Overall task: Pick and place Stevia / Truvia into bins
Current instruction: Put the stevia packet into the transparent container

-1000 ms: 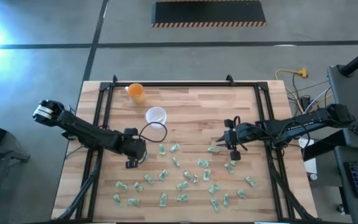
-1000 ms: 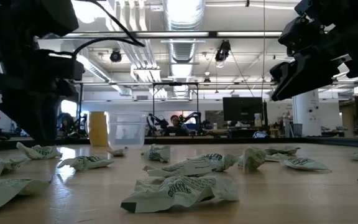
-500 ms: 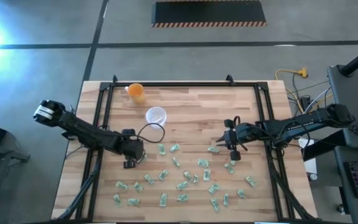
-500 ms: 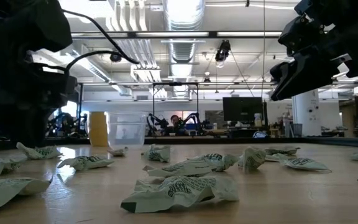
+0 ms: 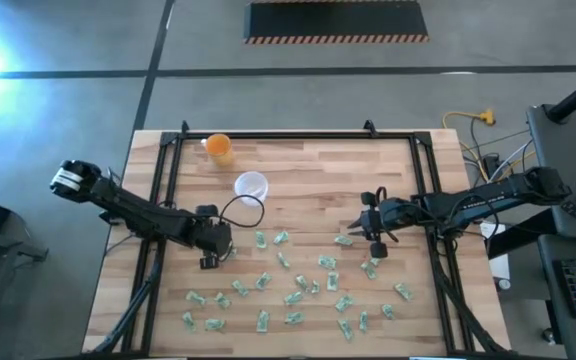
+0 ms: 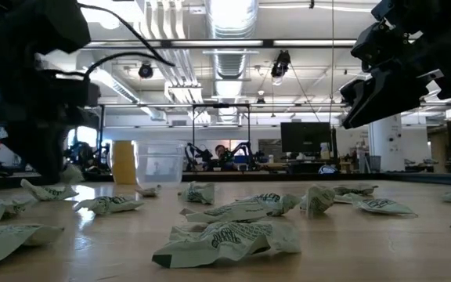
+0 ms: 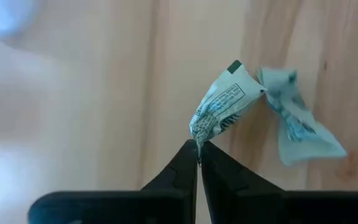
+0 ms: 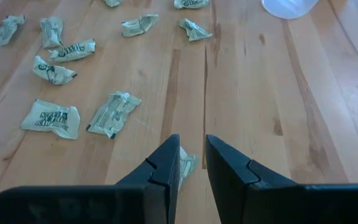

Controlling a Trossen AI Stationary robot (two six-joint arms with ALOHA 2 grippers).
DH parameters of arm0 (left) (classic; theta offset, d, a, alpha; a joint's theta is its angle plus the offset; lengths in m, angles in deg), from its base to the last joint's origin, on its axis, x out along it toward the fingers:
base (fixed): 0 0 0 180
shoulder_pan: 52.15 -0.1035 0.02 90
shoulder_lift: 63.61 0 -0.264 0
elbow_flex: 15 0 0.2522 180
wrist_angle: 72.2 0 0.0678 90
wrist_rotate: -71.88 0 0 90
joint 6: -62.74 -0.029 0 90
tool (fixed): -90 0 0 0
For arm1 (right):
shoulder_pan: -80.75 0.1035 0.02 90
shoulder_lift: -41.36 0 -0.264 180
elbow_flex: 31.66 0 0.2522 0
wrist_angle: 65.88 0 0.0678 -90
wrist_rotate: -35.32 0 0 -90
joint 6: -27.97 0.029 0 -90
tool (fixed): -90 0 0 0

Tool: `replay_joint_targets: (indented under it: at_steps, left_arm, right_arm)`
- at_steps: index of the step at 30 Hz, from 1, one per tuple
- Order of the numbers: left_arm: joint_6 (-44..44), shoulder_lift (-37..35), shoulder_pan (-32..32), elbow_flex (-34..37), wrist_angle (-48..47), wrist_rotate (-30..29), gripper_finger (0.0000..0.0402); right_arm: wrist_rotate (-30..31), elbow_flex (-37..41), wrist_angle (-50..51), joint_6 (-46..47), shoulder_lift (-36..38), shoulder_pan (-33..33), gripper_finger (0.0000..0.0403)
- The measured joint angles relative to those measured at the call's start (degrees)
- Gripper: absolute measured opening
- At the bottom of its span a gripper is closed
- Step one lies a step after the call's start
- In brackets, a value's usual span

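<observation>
Many pale green-and-white sachets [image 5: 298,290] lie scattered over the near half of the wooden table. The clear cup [image 5: 251,186] stands upright on its base at the middle left and also shows in the low view [image 6: 159,164]. My left gripper [image 5: 222,243] is near the cup, on its near side, shut on one sachet [image 7: 219,112]. My right gripper [image 5: 362,224] hovers right of centre, open, above a sachet [image 8: 186,165] that lies on the table and shows between its fingers. My left gripper pinches one corner of the sachet [image 7: 197,140] between its two fingertips. The rest of the crumpled sachet sticks out past the fingertips. The fingers point down at the table. The sachet looks lifted off the wood, above another sachet [image 7: 298,124] that lies there.
An orange cup [image 5: 218,148] stands at the far left, beyond the clear cup. A black frame [image 5: 268,135] runs along the table's far edge and down both sides. Bare wood [image 5: 328,175] lies between the cups and the sachets.
My left gripper has barely moved. My right gripper has kept still.
</observation>
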State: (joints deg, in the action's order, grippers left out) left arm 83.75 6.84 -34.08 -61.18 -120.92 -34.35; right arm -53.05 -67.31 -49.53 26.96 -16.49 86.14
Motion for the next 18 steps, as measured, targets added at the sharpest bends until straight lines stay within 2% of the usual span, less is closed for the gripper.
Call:
replay_joint_targets:
  at_steps: [5,8,12,18]
  left_arm:
    - [-2.5,-4.0,0.0,-1.1,0.0,-9.3,0.0]
    - [-5.1,-6.2,0.0,-1.6,0.7,-17.6,0.0]
    - [-13.0,-7.8,-1.4,-1.2,7.7,-28.9,0.0]
    - [-28.9,-6.2,-7.7,-1.6,21.2,-29.7,0.0]
  right_arm:
    - [0.0,0.4,-0.8,0.0,0.0,0.0,0.0068]
    - [0.0,0.6,-1.6,-0.1,0.0,0.0,0.0068]
    - [0.0,0.7,-1.7,-0.2,0.0,0.0,0.0068]
    - [0.0,0.7,-2.3,-0.2,0.0,0.0,0.0068]
